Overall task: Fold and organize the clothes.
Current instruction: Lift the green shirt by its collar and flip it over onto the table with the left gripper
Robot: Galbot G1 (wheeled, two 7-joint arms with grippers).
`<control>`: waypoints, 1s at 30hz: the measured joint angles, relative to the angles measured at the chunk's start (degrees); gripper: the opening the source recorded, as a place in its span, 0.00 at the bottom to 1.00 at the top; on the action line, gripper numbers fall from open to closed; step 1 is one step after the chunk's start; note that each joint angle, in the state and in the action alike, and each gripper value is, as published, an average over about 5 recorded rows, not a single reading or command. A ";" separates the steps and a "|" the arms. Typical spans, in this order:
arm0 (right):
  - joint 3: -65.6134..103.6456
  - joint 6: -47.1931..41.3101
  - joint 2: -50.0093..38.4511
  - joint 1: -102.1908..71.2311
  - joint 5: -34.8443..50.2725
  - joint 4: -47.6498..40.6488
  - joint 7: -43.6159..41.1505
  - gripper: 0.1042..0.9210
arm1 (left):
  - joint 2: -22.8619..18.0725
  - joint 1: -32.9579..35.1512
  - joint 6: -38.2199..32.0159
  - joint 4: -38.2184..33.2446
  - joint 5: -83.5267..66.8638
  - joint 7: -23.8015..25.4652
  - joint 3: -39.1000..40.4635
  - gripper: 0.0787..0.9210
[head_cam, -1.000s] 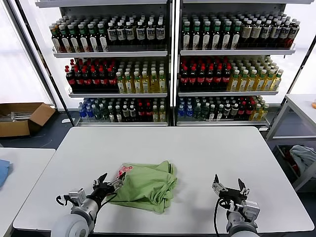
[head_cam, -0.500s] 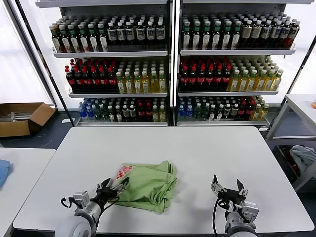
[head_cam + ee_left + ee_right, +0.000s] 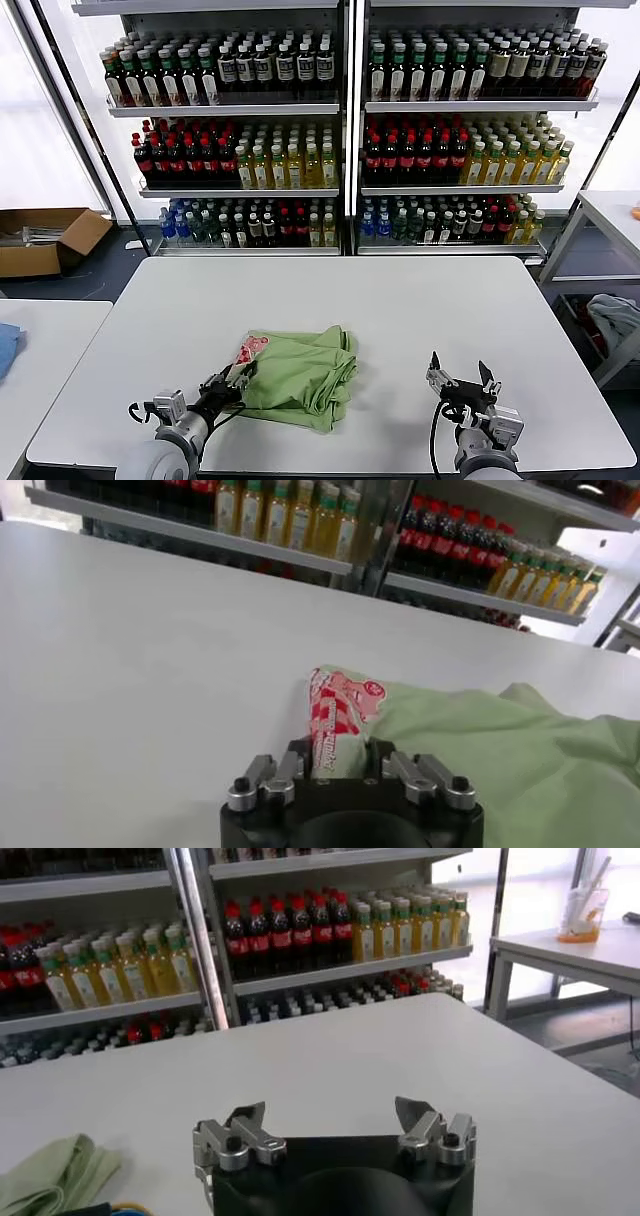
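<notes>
Left end effector (image 3: 232, 381) now pinching shirt (image 3: 300, 378) edge, formerly open, right end effector (image 3: 461, 382) unchanged, spread wide, empty

Bright, even daylight; sharp frames

Shop, probably: stocked drink shelves (image 3: 345, 130)

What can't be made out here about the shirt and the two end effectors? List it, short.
- Light green soft-cloth polo shirt: collar and buttons hidden in its own folds, head view; far side cut off by the frame edge, left wrist view.
- Left end effector: fingertips buried in cloth, so grip depth unclear.
- Right end effector: open over the white table; the right wrist view shows only a corner of the shirt.
</notes>
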 measured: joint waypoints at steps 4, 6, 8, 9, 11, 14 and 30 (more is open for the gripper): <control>-0.03 0.00 0.05 0.26 0.01 -0.18 -0.04 0.88 | -0.17 0.26 -0.52 0.24 0.45 0.42 0.00 0.20; -0.04 0.00 0.05 0.44 0.03 -0.23 -0.05 0.88 | -0.22 0.46 -0.83 0.28 0.62 0.57 -0.02 0.13; -0.02 0.00 0.00 0.65 0.06 -0.32 -0.05 0.88 | -0.22 0.62 -1.18 0.21 0.73 0.56 -0.14 0.07; 0.01 -0.01 -0.05 0.77 0.08 -0.38 -0.04 0.88 | -0.18 0.65 -1.36 0.15 0.75 0.48 -0.26 0.05; 0.08 -0.05 -0.21 1.02 0.16 -0.50 0.00 0.88 | 0.02 0.60 -1.78 0.01 0.71 0.20 -0.61 0.04; 0.19 -0.19 -0.49 1.47 0.36 -0.68 0.06 0.88 | 0.67 0.32 -2.46 -0.11 0.18 -0.46 -1.56 0.04; 0.32 -0.22 -1.70 3.86 2.07 -1.71 0.27 0.88 | 15.14 1.18 -3.20 5.36 -9.75 -1.23 -20.80 0.04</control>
